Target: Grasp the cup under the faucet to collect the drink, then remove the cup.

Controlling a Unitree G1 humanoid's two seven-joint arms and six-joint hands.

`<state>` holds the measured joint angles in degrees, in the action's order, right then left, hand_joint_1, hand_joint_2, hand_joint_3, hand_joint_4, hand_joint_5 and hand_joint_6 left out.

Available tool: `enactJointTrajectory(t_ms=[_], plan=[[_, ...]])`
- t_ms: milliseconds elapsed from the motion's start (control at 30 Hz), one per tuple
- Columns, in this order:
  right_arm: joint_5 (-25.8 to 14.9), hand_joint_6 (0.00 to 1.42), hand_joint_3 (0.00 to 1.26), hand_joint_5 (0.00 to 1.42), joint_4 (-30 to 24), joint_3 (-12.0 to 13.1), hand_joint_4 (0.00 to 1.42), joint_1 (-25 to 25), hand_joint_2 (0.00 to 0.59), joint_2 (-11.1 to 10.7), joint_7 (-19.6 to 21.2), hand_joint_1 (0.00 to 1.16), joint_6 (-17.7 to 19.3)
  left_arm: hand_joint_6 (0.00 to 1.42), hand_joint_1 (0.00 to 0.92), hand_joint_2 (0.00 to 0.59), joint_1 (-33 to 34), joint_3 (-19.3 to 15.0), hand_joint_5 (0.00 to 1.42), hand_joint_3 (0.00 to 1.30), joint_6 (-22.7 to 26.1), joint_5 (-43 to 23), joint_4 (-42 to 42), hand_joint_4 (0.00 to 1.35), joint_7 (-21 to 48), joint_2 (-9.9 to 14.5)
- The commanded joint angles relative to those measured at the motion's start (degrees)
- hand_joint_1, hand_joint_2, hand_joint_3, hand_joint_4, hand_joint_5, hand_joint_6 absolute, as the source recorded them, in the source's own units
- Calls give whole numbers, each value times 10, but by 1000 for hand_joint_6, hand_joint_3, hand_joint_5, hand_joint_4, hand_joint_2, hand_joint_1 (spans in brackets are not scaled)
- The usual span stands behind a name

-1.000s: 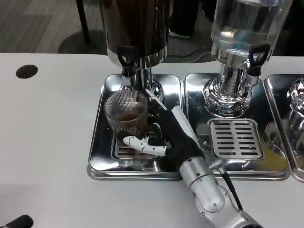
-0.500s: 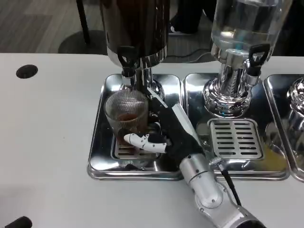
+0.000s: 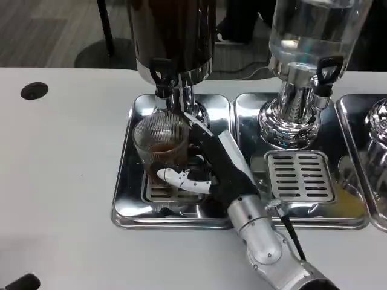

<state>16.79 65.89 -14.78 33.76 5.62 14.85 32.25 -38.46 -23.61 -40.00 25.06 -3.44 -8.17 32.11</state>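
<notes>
1. Nearest, at the lower left edge of the white worktop: a dark rounded tip, too little showing to tell what it belongs to or how it lies.
2. Rising from the lower right: the silver right forearm, angled up and leftward onto the left drip tray.
3. At its end: the right hand, wrapped around the near and right side of the cup, one white finger curving across the front at its base, darker fingers against the right wall. Holding the cup, not spread wide.
4. Cup: ribbed clear glass, upright, long axis vertical, mouth upward, a little brown drink in the bottom. Standing on the slotted grate of the left tray.
5. Directly above the cup: the black-handled faucet of the dark dispenser, spout pointing down toward the cup's mouth.
6. To the right: a second tray with its own grate, carrying a clear dispenser.
7. Far left on the worktop: a round black hole.
</notes>
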Motion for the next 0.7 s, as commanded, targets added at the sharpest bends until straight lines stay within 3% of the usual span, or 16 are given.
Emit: enactJointTrajectory(t_ms=[33,700], plan=[[-3,219,182,241,-4,1,226,4,193,49,11,874,0,0,0,9,0,3,0,0,0,-2,-4,0,6,-2],[-9,257,309,340,-21,2,313,-20,197,44,13,862,9,0,0,9,-3,7,0,0,-4,1,2,0,5,-5]])
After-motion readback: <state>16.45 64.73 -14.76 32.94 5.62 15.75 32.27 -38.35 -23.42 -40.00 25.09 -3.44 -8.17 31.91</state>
